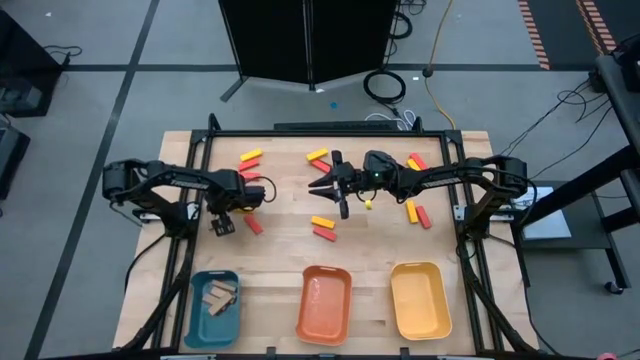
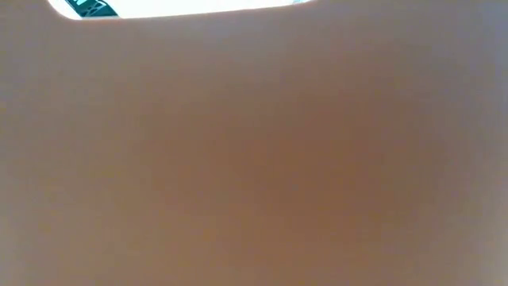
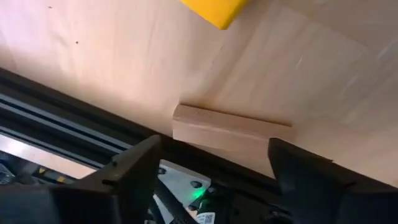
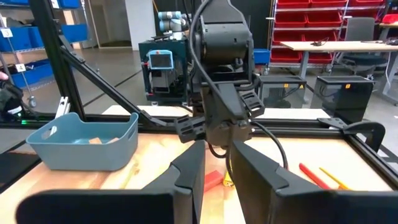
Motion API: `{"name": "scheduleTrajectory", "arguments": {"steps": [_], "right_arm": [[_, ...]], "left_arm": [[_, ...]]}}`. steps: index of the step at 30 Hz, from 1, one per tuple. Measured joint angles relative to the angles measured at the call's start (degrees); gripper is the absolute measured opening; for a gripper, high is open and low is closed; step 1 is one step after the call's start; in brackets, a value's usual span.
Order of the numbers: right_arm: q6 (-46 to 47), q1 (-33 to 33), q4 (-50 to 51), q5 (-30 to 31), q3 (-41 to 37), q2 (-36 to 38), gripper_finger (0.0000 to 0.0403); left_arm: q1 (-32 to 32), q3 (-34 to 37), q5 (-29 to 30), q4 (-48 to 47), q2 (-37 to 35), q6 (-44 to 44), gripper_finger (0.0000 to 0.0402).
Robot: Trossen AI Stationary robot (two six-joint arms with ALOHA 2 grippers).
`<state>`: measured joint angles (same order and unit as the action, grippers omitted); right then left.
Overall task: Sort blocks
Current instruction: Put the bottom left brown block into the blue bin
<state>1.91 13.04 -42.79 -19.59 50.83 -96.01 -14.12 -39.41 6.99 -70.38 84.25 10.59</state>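
Note:
Red and yellow blocks lie scattered on the wooden table (image 1: 290,255), among them a yellow one (image 1: 250,156), a red one (image 1: 253,224) and a yellow and red pair (image 1: 323,228). My left gripper (image 1: 222,220) is low over the table's left part. It is open, with its fingers at the two ends of a tan block (image 3: 230,130) that lies flat on the table next to the black frame rail. My right gripper (image 1: 325,187) is at the table's middle, narrowly open and empty (image 4: 217,180). It points toward the left arm. My left gripper's fingers (image 3: 140,165) stand at the two short ends of the tan block, which lies flat on the table. I cannot tell whether they touch it.
A blue tray (image 1: 214,308) with tan blocks, an orange tray (image 1: 325,303) and a yellow tray (image 1: 421,300) stand along the near edge. A black frame rail (image 3: 56,106) runs beside the left gripper. An orange-brown surface fills the low view.

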Motion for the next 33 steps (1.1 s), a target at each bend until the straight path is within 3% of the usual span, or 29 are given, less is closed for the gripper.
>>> {"name": "scheduleTrajectory", "arguments": {"steps": [4, 8, 16, 33], "right_arm": [[0.0, 0.0, 0.6, 0.0, 0.0, 0.0, 0.0071], [0.0, 0.0, 0.8, 0.0, 0.0, 0.0, 0.0071], [0.0, 0.0, 1.0, 0.0, 0.0, 0.0, 0.0071], [0.0, 0.0, 1.2, 0.0, 0.0, 0.0, 0.0071]], "left_arm": [[1.3, 2.0, -0.9, 1.8, 0.0, 0.5, 0.0361], [1.4, 1.8, -0.9, 1.9, 0.0, 0.9, 0.0390], [1.4, 2.1, -4.9, 2.6, 0.0, -0.8, 0.0396], [0.7, 2.1, -4.5, 7.5, 0.0, 5.7, 0.0396]]}}
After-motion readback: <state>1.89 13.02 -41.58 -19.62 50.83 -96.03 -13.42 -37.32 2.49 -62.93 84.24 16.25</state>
